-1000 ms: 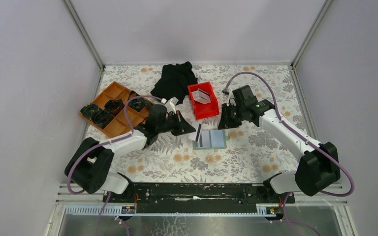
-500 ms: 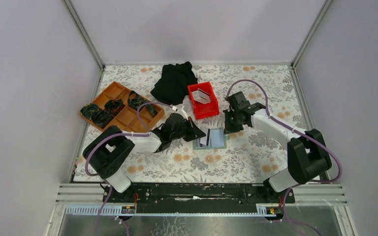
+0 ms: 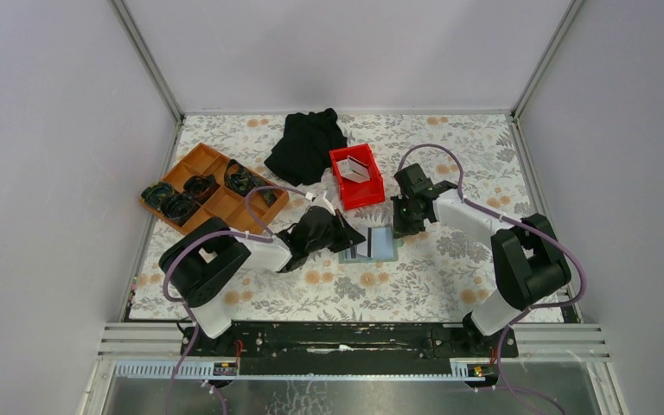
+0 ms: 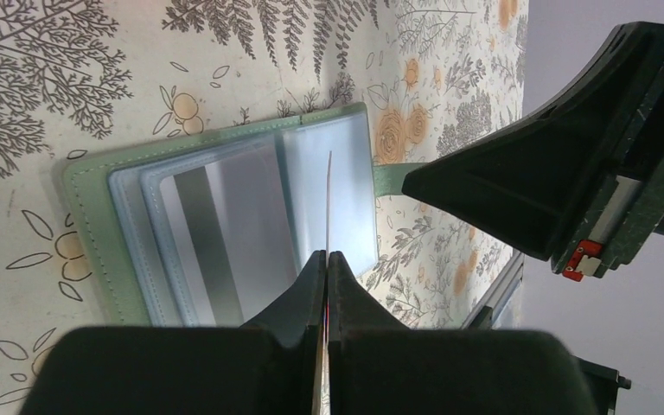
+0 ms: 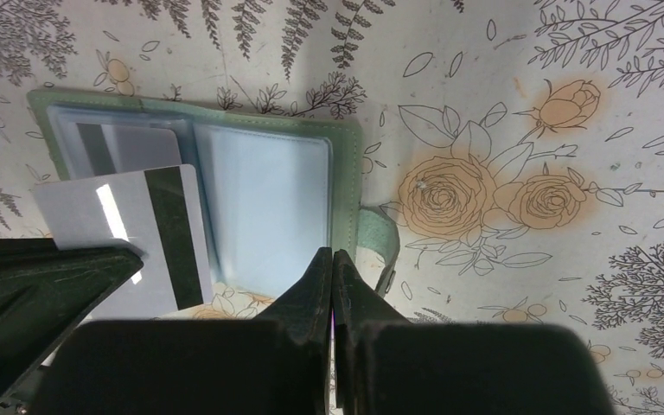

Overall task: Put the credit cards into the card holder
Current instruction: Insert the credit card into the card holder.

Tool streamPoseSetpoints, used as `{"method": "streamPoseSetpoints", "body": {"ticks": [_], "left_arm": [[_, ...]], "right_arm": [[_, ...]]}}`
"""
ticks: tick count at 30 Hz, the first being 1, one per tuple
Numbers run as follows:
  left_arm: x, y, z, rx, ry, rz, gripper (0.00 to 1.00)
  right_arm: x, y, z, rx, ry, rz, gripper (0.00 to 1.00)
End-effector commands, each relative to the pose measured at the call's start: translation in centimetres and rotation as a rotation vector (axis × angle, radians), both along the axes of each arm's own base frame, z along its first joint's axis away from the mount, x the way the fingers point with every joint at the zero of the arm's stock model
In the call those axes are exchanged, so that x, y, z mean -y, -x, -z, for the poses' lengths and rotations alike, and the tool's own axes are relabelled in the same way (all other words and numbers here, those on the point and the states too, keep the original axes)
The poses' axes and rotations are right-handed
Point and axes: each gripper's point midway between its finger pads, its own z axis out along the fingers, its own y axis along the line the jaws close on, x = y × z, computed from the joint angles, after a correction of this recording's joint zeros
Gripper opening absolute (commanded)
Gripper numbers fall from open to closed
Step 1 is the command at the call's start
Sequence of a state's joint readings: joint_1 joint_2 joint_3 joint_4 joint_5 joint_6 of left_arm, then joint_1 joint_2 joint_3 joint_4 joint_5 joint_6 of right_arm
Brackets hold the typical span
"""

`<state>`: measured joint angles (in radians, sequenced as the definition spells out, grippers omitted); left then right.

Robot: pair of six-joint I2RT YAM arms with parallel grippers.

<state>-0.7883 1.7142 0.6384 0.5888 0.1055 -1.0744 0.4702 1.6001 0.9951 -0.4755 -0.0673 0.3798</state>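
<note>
Second card going in, one already slotted.
The holder (image 5: pixel 268 199) lies open on the counter (image 5: pixel 527 104) with one card (image 5: pixel 134 143) in its left sleeve. More cards (image 3: pixel 356 169) sit in the red bin (image 3: pixel 361 194), so the job looks well short of done. The left end effector (image 4: pixel 327 259) is clamped on another card (image 4: pixel 328 203), held edge-on over the holder. The right end effector (image 5: pixel 333 258) is closed and empty, with its tips at the holder's right edge by the strap.
</note>
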Motion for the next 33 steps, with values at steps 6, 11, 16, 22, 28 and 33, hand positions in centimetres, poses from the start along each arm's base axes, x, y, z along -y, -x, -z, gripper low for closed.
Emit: {"method": "streamPoseSetpoints", "body": {"ticks": [6,11,16,22,28,33], "left_arm": [[0.4,-1.7,-1.0,0.065,0.014,-0.072,0.0],[0.4,-1.7,-0.6,0.059,0.005,-0.086,0.0],[0.5,-1.6,0.1,0.043,0.002,-0.096,0.0],[0.7,-1.5,0.5,0.028,0.0,-0.105,0.0],[0.5,-1.5,1.0,0.01,-0.002,-0.129,0.0],[0.6,-1.6,1.4,-0.008,0.004,-0.144,0.0]], "right_arm": [[0.0,-1.4,0.3,0.021,0.016,0.047,0.0],[0.2,-1.5,0.8,0.015,0.029,0.056,0.0],[0.3,-1.5,1.0,0.013,0.04,0.06,0.0],[0.4,-1.3,1.9,-0.011,0.053,0.063,0.0],[0.5,-1.1,2.4,-0.02,0.056,0.065,0.0],[0.5,-0.9,2.8,-0.03,0.058,0.066,0.0]]}}
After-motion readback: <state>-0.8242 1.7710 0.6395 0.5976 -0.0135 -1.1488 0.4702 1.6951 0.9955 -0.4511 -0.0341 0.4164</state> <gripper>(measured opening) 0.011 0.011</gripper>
